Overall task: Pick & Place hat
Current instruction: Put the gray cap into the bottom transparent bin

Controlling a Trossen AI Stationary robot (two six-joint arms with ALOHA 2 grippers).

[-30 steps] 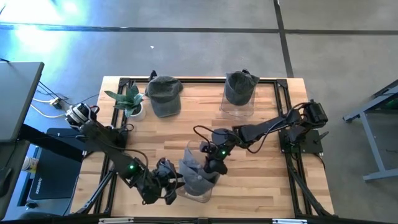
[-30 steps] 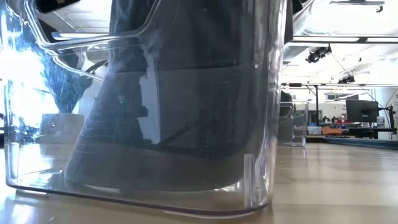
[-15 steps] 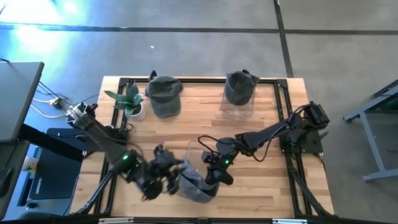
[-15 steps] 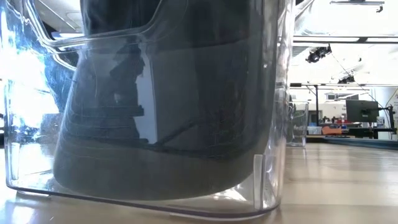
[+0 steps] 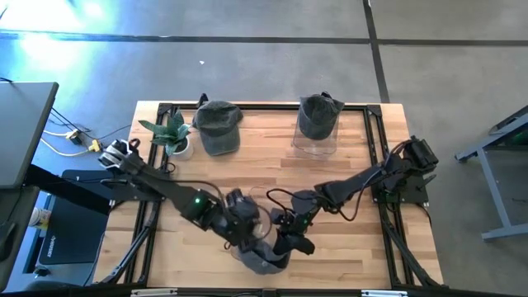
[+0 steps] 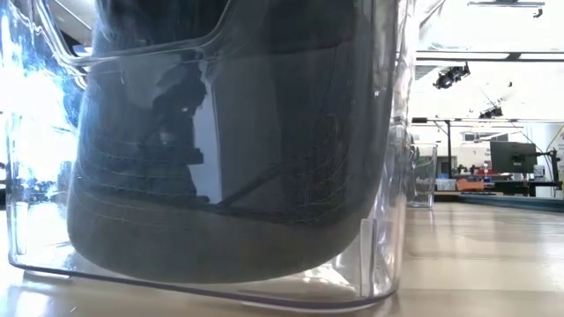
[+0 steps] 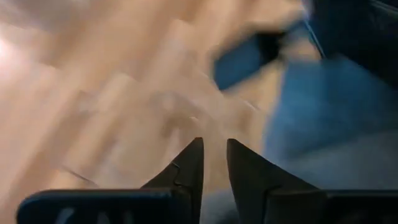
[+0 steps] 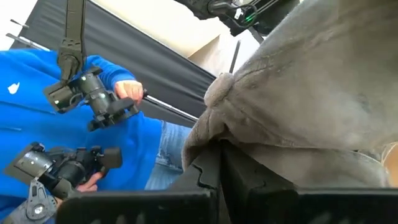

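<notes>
A grey hat (image 5: 262,254) sits inside a clear container (image 6: 388,176) near the table's front edge. In the low view the hat (image 6: 229,176) fills the container, its lower edge close to the bottom. My right gripper (image 5: 286,242) is at the hat's right side, shut on its cloth (image 8: 217,149). My left gripper (image 5: 247,224) hovers over the hat's far left side. Its fingers (image 7: 214,146) stand a narrow gap apart with nothing between them. My right gripper pinches an edge of the hat's cloth (image 8: 219,142) between its two shut fingers. It comes from the table's right side, nearly level. The crown (image 8: 311,81) bulges above the fingers, and the hat's body rests down in the container.
A second grey hat (image 5: 219,125) lies on the far side of the table beside a small potted plant (image 5: 171,132). A third hat (image 5: 318,115) sits in another clear container at the far right. A person in blue (image 8: 37,93) stands beyond the table, holding hand controllers.
My left gripper has risen and swung from the hat's near left side toward the table's right and far edge, over the container. My right gripper has shifted toward the near edge with the hat. The hat has sunk lower in the container and spread out.
</notes>
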